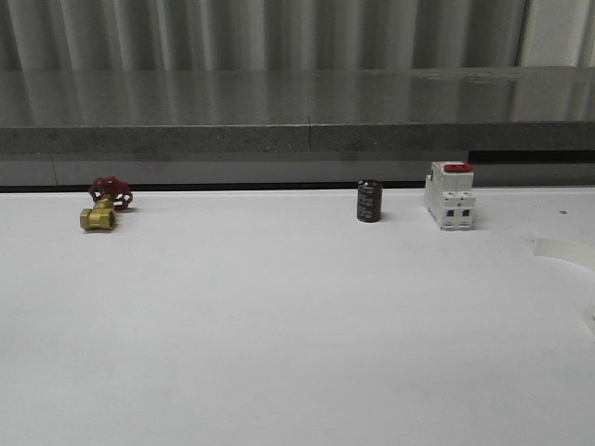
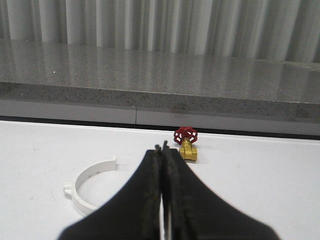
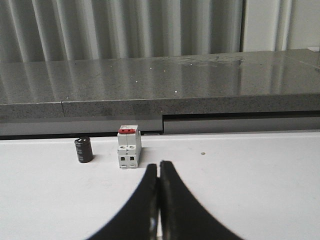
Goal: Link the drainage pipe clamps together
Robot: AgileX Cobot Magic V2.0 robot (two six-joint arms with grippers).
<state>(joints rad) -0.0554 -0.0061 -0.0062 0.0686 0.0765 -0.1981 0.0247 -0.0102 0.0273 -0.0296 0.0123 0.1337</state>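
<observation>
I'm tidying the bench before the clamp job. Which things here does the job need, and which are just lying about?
Needed:
- clamp half, lying by the left gripper
- white curved piece at the table's right edge, probably the other half

Lying about:
- brass valve
- black cylinder
- breaker

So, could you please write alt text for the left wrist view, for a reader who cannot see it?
The left gripper, its black fingers closed together and empty, hangs over a white table. One white half-ring pipe clamp lies open on the table beside it, and a small brass valve with a red handwheel stands farther back before a grey ledge.
</observation>
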